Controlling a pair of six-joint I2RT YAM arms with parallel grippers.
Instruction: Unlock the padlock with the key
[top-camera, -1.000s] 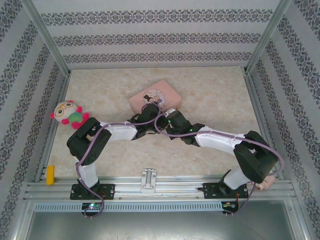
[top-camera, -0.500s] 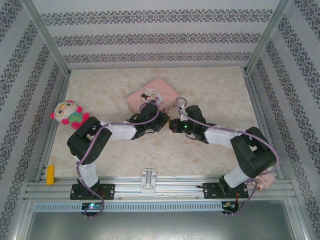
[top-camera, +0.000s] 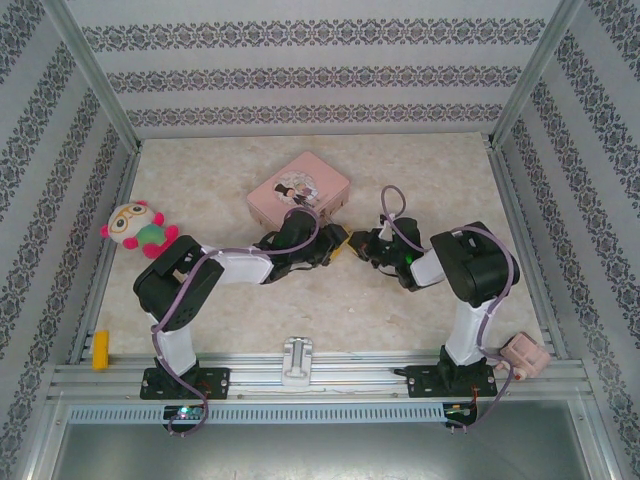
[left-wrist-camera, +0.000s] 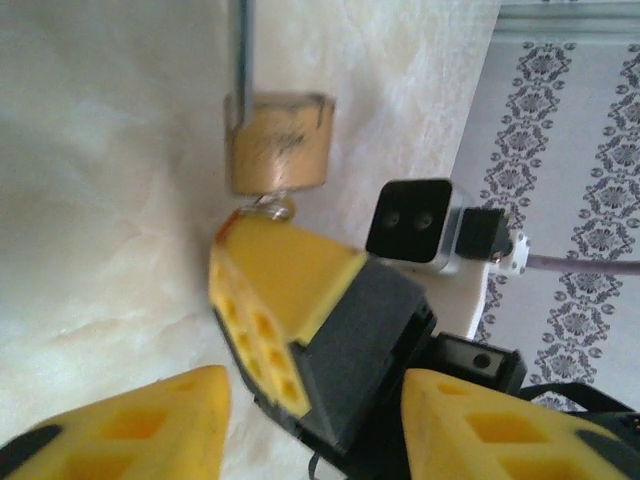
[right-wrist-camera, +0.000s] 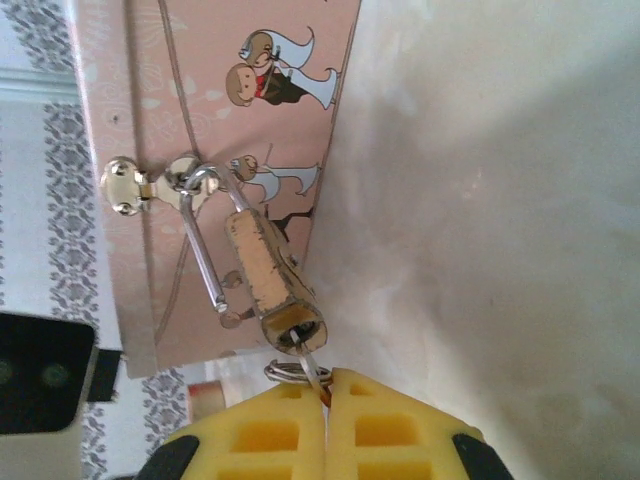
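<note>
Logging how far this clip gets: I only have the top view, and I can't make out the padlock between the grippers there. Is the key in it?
Observer: Yes. In the right wrist view the key sits in the bottom of the padlock, pinched by the shut right gripper.
Operator: Is the left gripper holding the padlock too?
Observer: No. In its own view the left gripper is open and apart from the padlock.
Operator: Is the padlock on anything?
Observer: Its shackle passes through the hasp on the tin.
</note>
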